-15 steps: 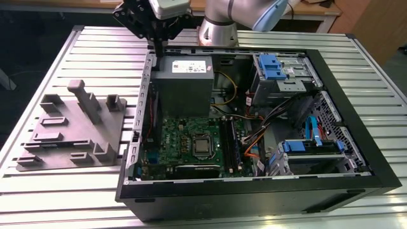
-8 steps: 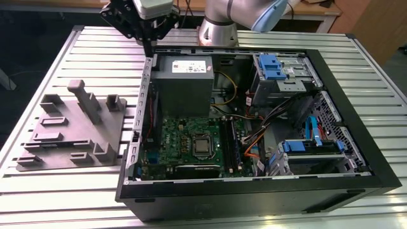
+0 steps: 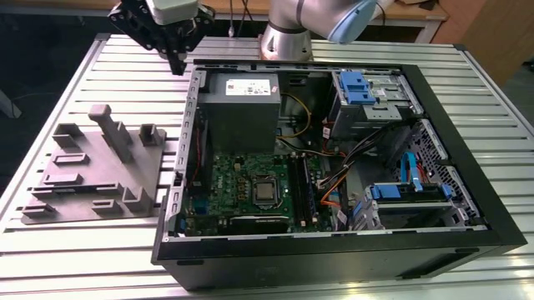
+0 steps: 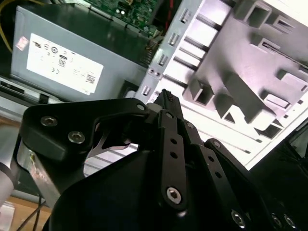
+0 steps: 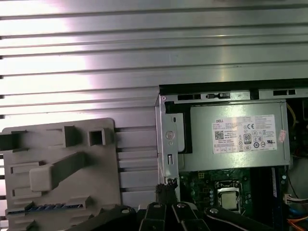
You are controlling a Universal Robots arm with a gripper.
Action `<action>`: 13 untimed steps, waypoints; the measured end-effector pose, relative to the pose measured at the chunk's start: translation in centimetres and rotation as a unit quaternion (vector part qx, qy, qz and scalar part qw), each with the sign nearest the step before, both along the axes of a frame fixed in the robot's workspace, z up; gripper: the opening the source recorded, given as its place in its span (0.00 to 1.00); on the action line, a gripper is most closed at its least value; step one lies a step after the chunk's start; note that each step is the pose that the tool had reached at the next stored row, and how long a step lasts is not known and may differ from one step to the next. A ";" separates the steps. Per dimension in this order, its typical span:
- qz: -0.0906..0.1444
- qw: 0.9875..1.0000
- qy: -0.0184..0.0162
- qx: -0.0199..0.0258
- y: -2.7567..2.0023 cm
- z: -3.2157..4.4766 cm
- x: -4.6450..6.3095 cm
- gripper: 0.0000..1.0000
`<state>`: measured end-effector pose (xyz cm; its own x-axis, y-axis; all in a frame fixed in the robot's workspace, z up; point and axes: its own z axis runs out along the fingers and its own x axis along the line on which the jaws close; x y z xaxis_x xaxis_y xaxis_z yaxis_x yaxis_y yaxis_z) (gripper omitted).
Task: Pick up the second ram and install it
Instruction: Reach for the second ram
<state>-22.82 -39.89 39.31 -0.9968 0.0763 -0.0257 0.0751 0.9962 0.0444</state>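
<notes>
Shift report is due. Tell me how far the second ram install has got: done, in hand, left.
Done: nothing that I can confirm; I cannot tell whether the memory slots already hold a stick. In hand: nothing; the gripper hangs over the table beside the open case, jaws shut with nothing visible between them. Left: both picking up the second ram and seating it.

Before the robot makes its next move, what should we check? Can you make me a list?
1. Gripper empty: ok, fingers shut on nothing.
2. Gripper clear of the computer case: ok, it hangs above the case's edge, touching nothing.
3. Motherboard uncovered: ok, the case is open.
4. Memory slots free: cannot tell.
5. Second ram spotted: cannot tell, maybe the thin bluish strip in the grey fixture.
</notes>
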 end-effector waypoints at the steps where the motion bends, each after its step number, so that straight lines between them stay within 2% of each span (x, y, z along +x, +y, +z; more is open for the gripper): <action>1: 0.000 1.000 0.000 0.000 0.00 0.01 -0.4 0.10; 13: 0.000 1.000 -0.001 0.000 0.00 -0.01 -4.6 0.10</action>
